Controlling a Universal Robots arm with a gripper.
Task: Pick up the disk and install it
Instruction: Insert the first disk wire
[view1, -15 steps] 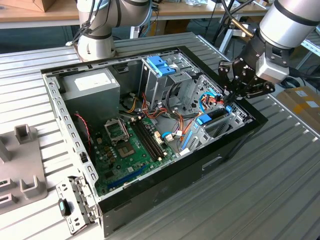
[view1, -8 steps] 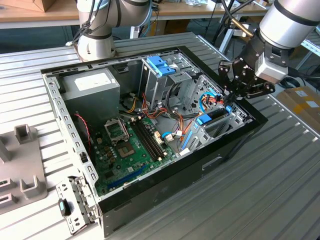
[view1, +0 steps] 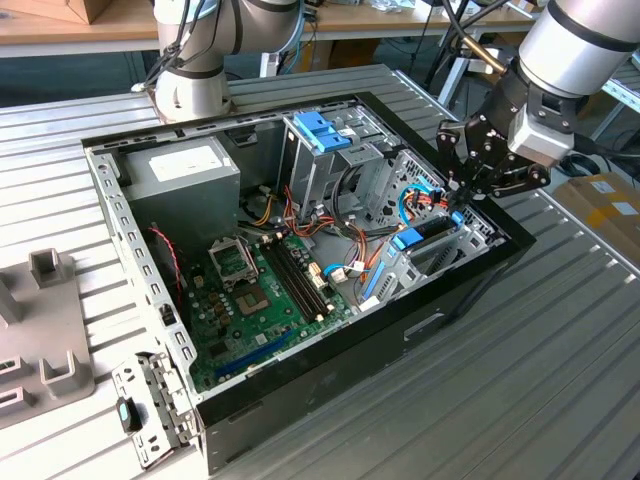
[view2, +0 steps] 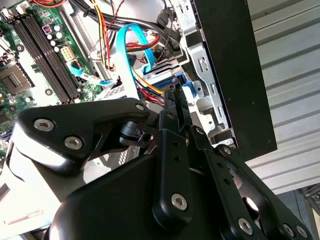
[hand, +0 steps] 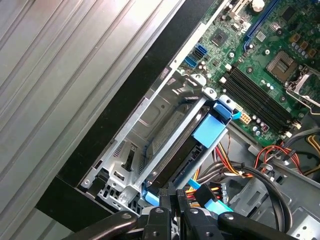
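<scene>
While bay-seated, disk (hand: 172, 157) at hand (hand: 178, 197).

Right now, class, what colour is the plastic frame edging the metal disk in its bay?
Blue, clearest in the first wrist view.

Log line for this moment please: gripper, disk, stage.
gripper: at drive bay, fingers together | disk: in bay of computer case, blue frame showing | stage: at bay, contact unclear
</scene>
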